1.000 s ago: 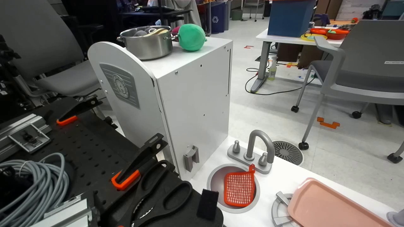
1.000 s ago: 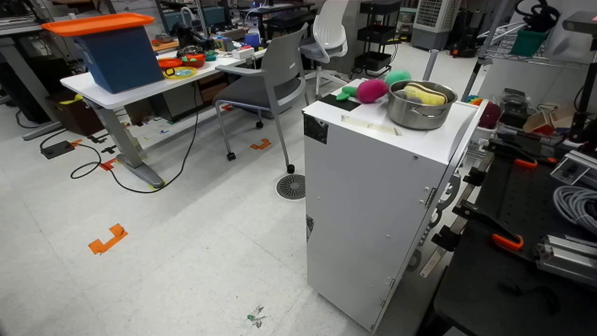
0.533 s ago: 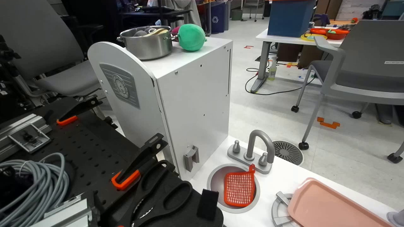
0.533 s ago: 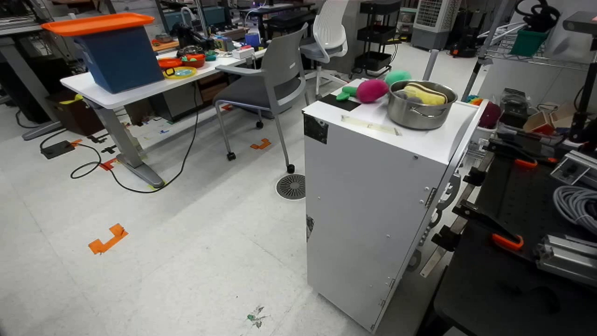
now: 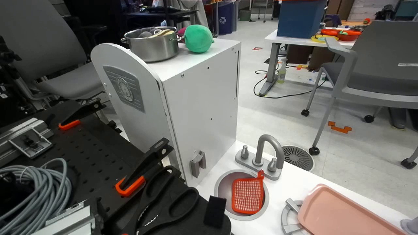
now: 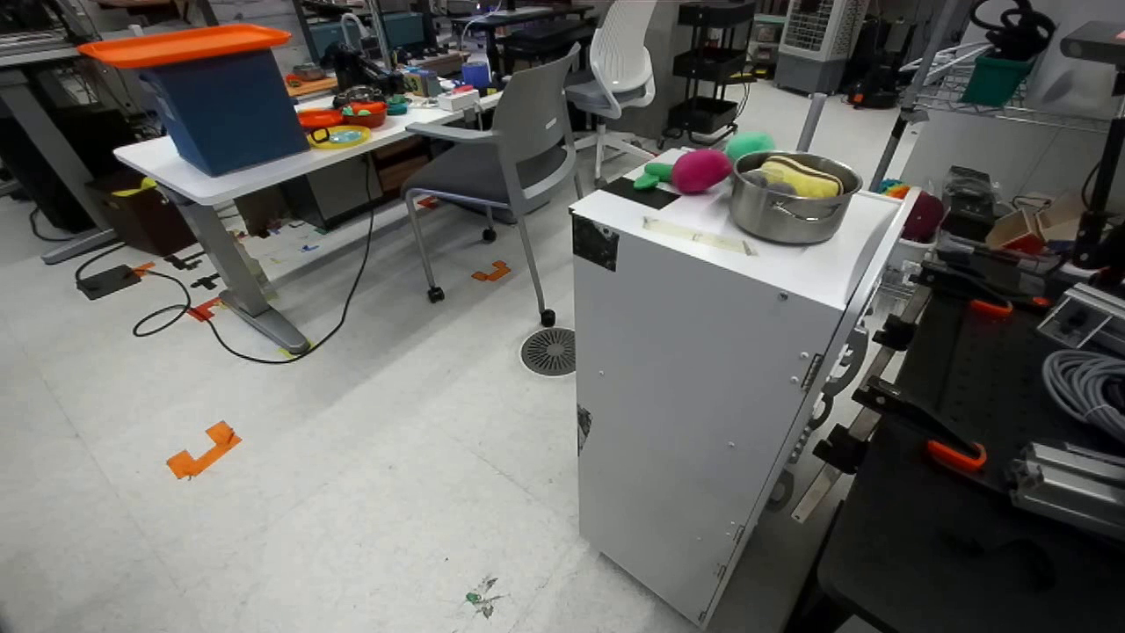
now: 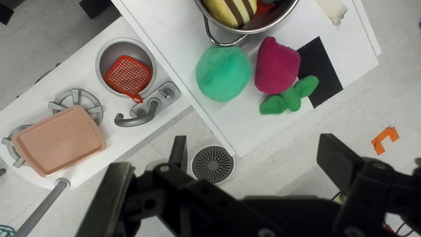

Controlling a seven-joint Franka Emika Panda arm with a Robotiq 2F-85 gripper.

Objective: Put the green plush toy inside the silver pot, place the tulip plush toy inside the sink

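In the wrist view the green plush toy (image 7: 223, 74) is flanked, just right, by the tulip plush toy (image 7: 277, 67) and, just above, by the silver pot (image 7: 251, 32), striped plush (image 7: 219, 12) inside! Well left of the green plush toy, a red potholder (image 7: 128, 75) is cradled by the sink (image 7: 98, 67); lower in view than that toy, the gripper (image 7: 253, 151) is seen, jaws wide apart.

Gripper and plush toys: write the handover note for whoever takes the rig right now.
Gripper: open, nothing in its grasp.
Green plush toy: on the white cabinet, beside the silver pot, which holds a striped yellow item among other things.
Tulip plush toy: also on the cabinet, beside the green toy.
Sink: holds a red checked potholder.
Done: neither placement.
Left: green toy into pot, tulip toy into sink.
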